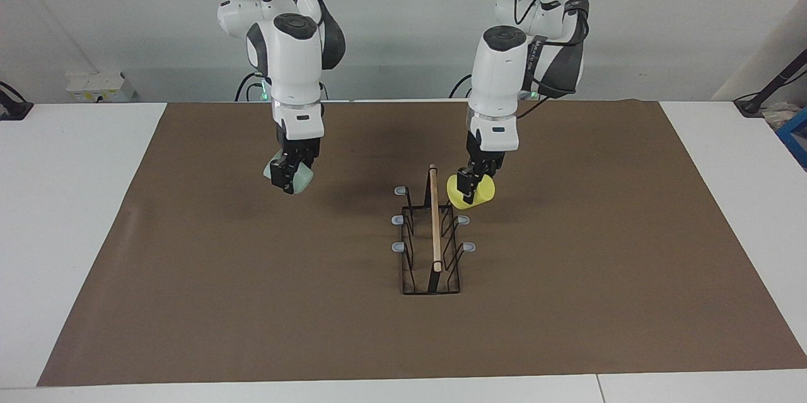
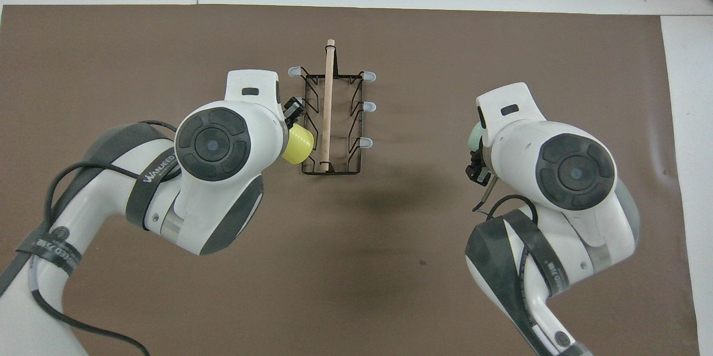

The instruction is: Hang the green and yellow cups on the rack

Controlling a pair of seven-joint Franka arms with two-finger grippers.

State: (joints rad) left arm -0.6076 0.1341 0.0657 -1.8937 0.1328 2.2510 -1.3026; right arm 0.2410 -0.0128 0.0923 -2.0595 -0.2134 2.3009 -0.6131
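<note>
The rack [image 1: 432,233] stands mid-table, a black wire frame with a wooden bar on top and grey-tipped pegs; it also shows in the overhead view [image 2: 330,122]. My left gripper [image 1: 471,187] is shut on the yellow cup [image 1: 484,196] and holds it tilted against the rack's left-arm side, at its end nearest the robots. The peg there is hidden by the cup [image 2: 297,144]. My right gripper [image 1: 289,177] is shut on the pale green cup [image 1: 305,180] and holds it above the mat, apart from the rack toward the right arm's end. The green cup's edge shows in the overhead view [image 2: 474,136].
A brown mat [image 1: 567,302] covers most of the white table [image 1: 75,214]. Five of the rack's pegs show bare, such as one on the right arm's side [image 1: 398,247]. A blue box edge [image 1: 795,135] sits at the left arm's end of the table.
</note>
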